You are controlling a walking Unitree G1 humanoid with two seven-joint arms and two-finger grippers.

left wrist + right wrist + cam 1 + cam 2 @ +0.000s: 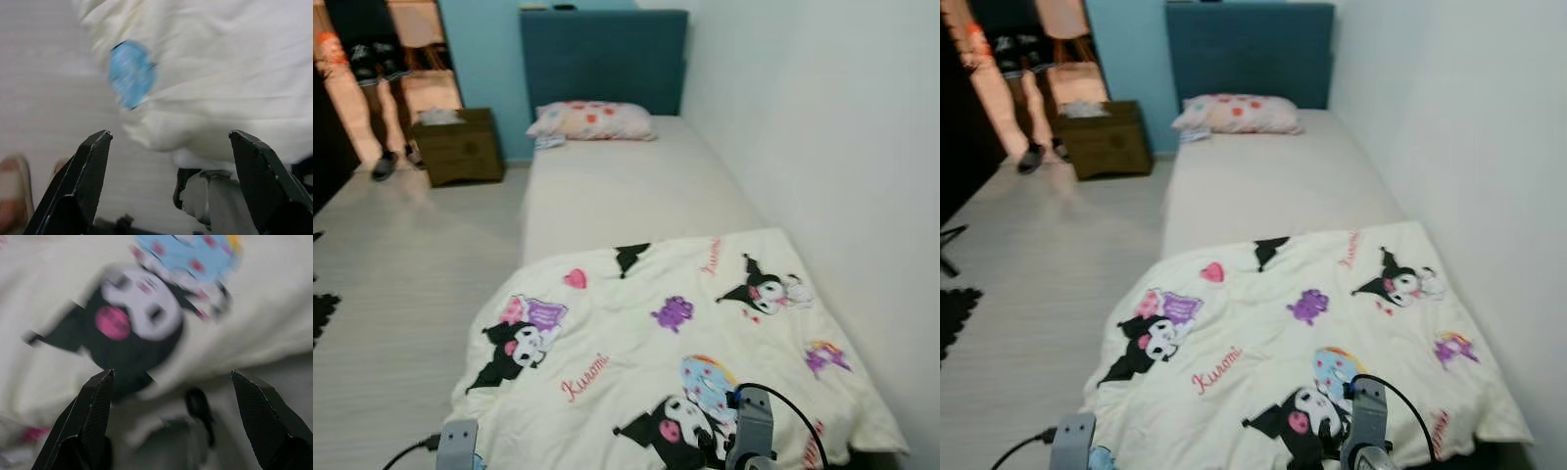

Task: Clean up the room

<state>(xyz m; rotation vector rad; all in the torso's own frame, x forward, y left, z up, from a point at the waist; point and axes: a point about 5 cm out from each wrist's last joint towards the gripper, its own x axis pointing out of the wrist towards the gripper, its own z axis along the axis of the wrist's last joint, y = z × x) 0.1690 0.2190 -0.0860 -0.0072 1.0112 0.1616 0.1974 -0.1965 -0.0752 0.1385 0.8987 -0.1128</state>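
While the blanket [675, 352] lies spread across the foot of the bed [626, 191], both pincers hang open above its near edge: the left pincer [168, 147] over a corner beside the floor [401, 294], the right pincer [171, 387] over a cartoon print.

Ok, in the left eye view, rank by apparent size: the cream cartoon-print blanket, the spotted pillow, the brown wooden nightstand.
1. Cream cartoon-print blanket, by far the largest, though nearest the camera.
2 and 3. Spotted pillow and brown wooden nightstand look about alike; both are far off, so I won't rank them.
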